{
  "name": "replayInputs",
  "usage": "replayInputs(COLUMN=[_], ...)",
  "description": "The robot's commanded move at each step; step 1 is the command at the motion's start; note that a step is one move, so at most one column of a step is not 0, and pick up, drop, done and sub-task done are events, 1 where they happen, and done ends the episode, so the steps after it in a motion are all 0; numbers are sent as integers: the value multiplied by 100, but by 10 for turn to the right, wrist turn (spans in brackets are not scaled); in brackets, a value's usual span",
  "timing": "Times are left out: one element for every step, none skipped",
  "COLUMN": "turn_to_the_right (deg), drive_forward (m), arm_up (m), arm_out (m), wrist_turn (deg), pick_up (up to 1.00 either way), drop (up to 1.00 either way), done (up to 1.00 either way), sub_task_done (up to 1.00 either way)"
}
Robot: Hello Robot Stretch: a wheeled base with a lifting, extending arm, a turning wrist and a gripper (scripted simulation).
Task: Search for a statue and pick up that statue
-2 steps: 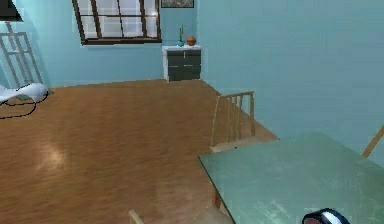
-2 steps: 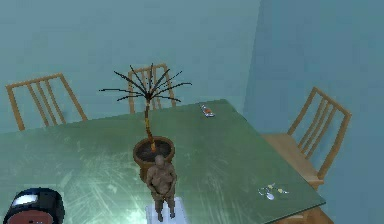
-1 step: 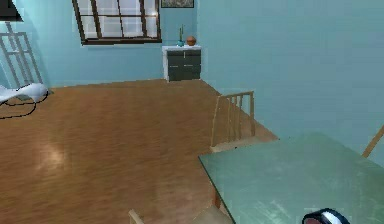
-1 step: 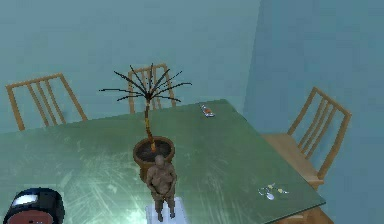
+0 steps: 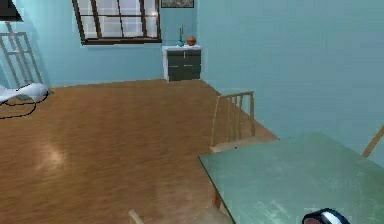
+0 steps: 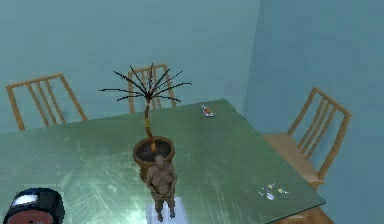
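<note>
A small brown statue (image 6: pixel 163 186) of a standing figure is on the green tabletop (image 6: pixel 90 165), near the table's front edge in the arm side view. Right behind it stands a brown pot (image 6: pixel 153 152) with a thin stem and dark spiky leaves.
A round dark object with a blue rim (image 6: pixel 33 208) lies on the table at the left, seen too in the forward view (image 5: pixel 325 216). Small pale items (image 6: pixel 207 111) (image 6: pixel 270 190) lie on the table. Wooden chairs (image 6: pixel 42 100) (image 6: pixel 312 135) (image 5: pixel 234 118) surround it. A dark dresser (image 5: pixel 183 64) stands by the far wall across bare wood floor (image 5: pixel 110 140).
</note>
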Motion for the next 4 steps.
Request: replayInputs(turn_to_the_right=[0,0,0,0], drive_forward=[0,0,0,0], arm_up=[0,0,0,0], arm_out=[10,0,0,0], wrist_turn=[0,450,450,450], pick_up=[0,0,0,0], drop=[0,0,0,0], done=[0,0,0,0], sub_task_done=[0,0,0,0])
